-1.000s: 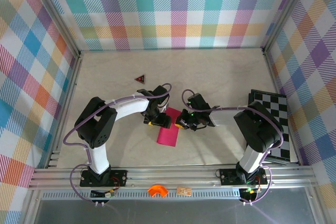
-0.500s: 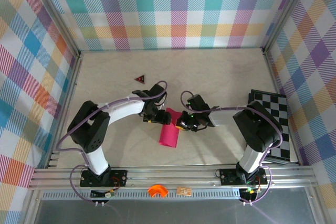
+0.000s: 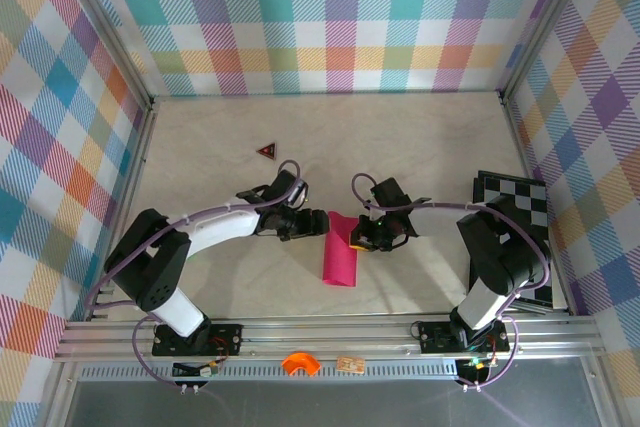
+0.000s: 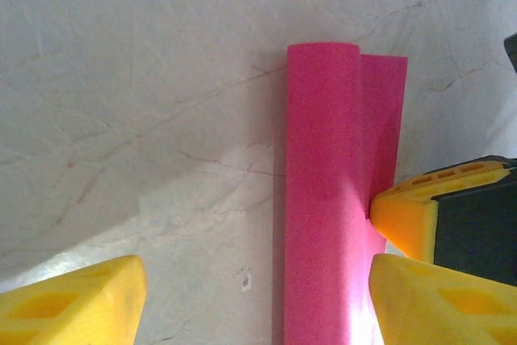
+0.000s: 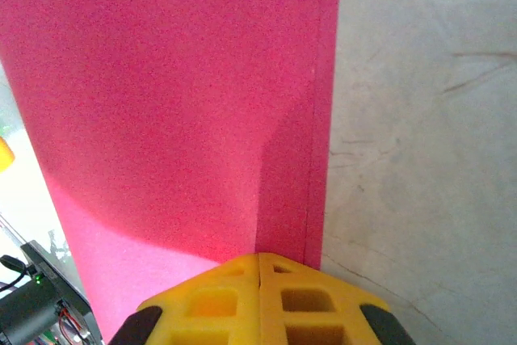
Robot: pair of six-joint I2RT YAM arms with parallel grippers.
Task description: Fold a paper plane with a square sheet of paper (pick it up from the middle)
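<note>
The square sheet of paper (image 3: 340,257) lies on the table doubled over lengthwise into a narrow magenta strip with a rounded, uncreased fold (image 4: 323,159); no paper plane is in view. My right gripper (image 3: 357,238) is at the strip's right side, shut, and the free edge of the upper layer (image 5: 161,78) runs into the seam between its tips (image 5: 258,258). My left gripper (image 3: 314,226) is low on the strip's left side. It is open, with the strip (image 4: 323,280) between its yellow fingers (image 4: 77,300). The right gripper's fingertip (image 4: 408,216) touches the paper just ahead of my left gripper's right finger.
A tiny dark red triangle (image 3: 266,150) lies behind the left arm. A black-and-white checkerboard (image 3: 520,237) rests at the right wall, under the right arm's elbow. Plaid walls close three sides. An orange piece (image 3: 298,362) sits on the front rail.
The strip and my right gripper have shifted a little to the right. My left arm has stretched out and risen a little, following the strip, and its jaws have narrowed slightly.
</note>
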